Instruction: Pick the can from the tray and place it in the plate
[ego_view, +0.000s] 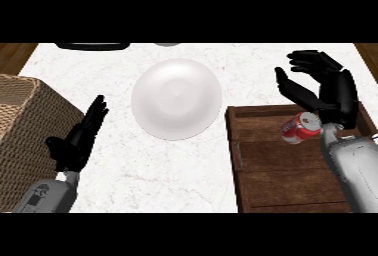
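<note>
A red and silver can (300, 128) stands upright in the dark wooden tray (273, 170) near the tray's far edge. My right hand (325, 85) hovers just beyond and above the can, open, thumb spread toward the left, with nothing in it. The can shows just left of the wrist. A white plate (177, 97) rests on the marble counter to the left of the tray, with nothing on it. At the lower left my left hand (80, 139) stays open with its fingers straight up, beside the wicker basket.
A wicker basket (29, 135) fills the left edge of the counter. A dark flat object (94, 45) and a small grey item (167, 44) show at the far edge. Bare marble lies between the plate and the near edge.
</note>
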